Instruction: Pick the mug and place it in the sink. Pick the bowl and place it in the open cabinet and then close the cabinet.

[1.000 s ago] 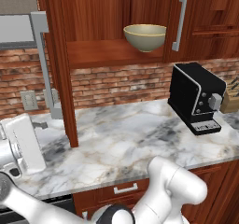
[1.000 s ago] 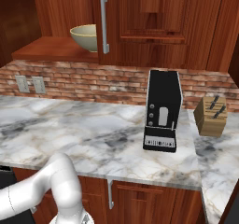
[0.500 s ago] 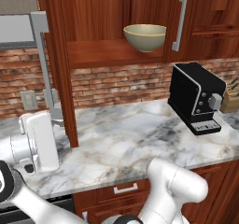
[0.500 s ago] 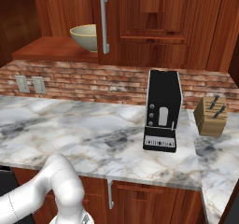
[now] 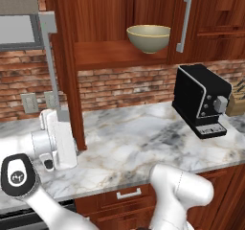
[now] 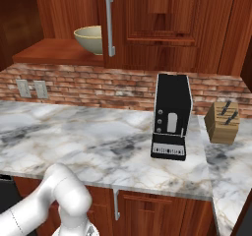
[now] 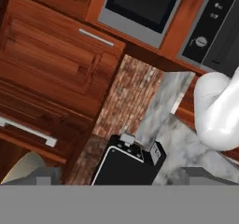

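- the gripper hovers low over the left end of the marble counter, jaws spread wide and holding nothing.
- it sits just beside the open cabinet door's edge.
- the bowl rests on the cabinet's shelf.
- a black coffee machine stands to the right, well apart.

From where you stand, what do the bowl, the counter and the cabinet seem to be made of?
The bowl looks like glazed ceramic: smooth olive-beige wall, thin pale rim, though it could be plastic. The counter looks like polished marble: white with grey veins. The cabinet looks like varnished reddish-brown wood with visible grain; its handle seems brushed metal.
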